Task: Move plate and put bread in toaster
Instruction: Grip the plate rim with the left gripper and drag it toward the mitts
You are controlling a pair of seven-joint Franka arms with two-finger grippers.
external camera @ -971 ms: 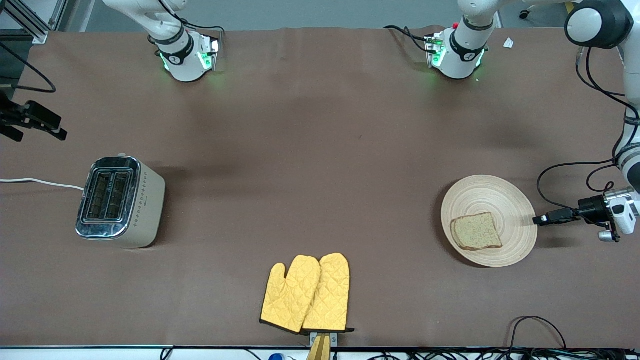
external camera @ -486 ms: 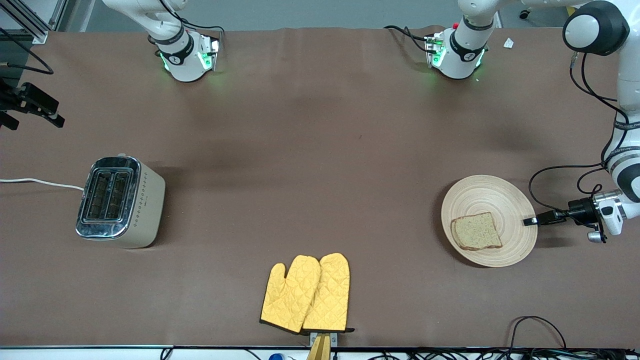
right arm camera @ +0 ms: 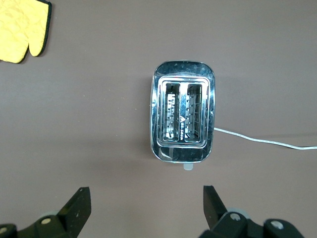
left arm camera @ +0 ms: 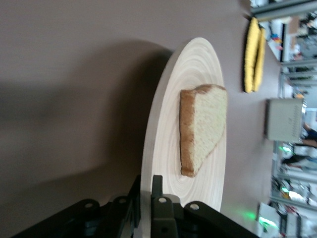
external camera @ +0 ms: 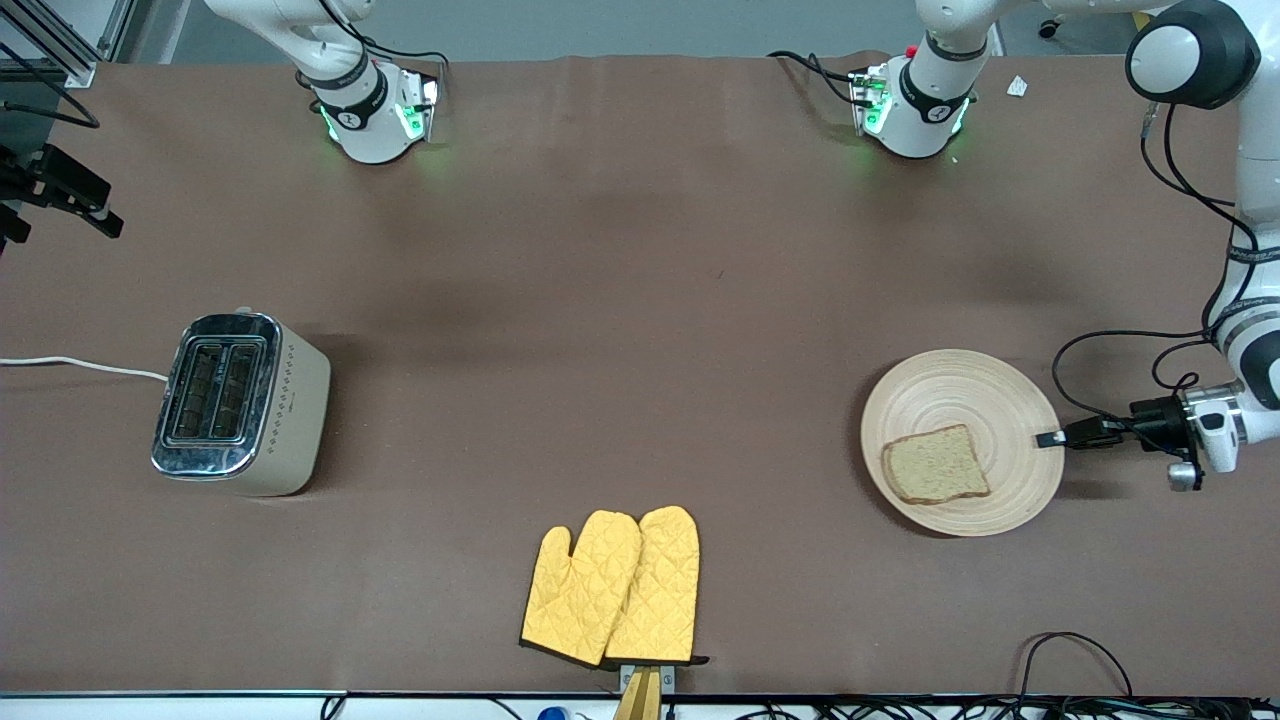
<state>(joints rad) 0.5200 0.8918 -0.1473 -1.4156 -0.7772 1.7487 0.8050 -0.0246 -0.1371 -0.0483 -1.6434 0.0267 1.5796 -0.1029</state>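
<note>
The light wooden plate point(external camera: 960, 395) lies toward the left arm's end of the table with the slice of bread point(external camera: 936, 465) on it. My left gripper point(external camera: 1048, 439) is shut on the plate's rim at the side toward that end. In the left wrist view the fingers pinch the rim of the plate point(left arm camera: 168, 99) at my gripper point(left arm camera: 147, 186), with the bread point(left arm camera: 205, 124) lying farther in. The cream toaster point(external camera: 240, 405) stands toward the right arm's end, slots empty. My right gripper point(external camera: 100, 215) hangs open above that end and looks down on the toaster point(right arm camera: 183, 119).
Two yellow oven mitts point(external camera: 612, 585) lie near the front edge at the table's middle. The toaster's white cord point(external camera: 80, 365) runs off the right arm's end. Black cables lie near the left gripper and at the front edge.
The left gripper closed in on the plate's rim and the plate, with the bread, slid a little toward the table's middle. The right gripper drifted slightly toward the arms' bases.
</note>
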